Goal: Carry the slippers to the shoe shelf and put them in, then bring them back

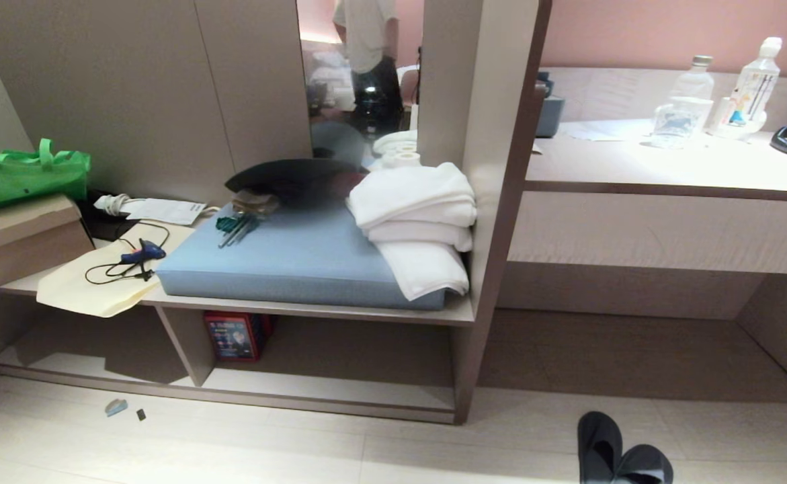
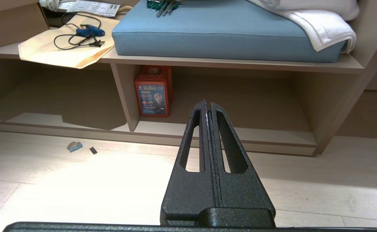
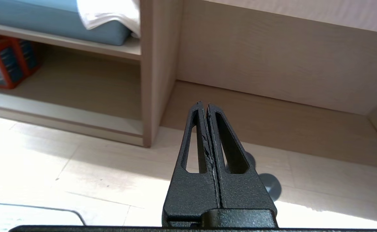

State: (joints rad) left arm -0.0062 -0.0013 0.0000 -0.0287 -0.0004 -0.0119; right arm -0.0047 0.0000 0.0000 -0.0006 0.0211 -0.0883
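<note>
Dark blue-grey fabric is showing low in my head view: the slippers (image 1: 618, 456) are lying side by side on the pale floor (image 1: 232, 444), in front of the open space under the tabletop (image 1: 669, 168), to the right of the shoe shelf (image 1: 326, 396). Neither of them is being held. My left claw (image 2: 207, 103) is hovering above the floor with its fingers pressed together and nothing between them, facing the right-hand cubby of the shoe shelf, where a red box (image 2: 153, 91) is standing against the divider. My right claw (image 3: 203, 104) is likewise hanging over the floor with its fingers together and empty, facing the recess beyond the shelf's end panel. On top of the unit a blue cushion (image 1: 285, 259) is carrying folded white towels (image 1: 420, 222), and a blue glue gun (image 1: 141, 254) is lying on cream paper beside it. Two bottles (image 1: 722, 94) are standing on the tabletop.
</note>
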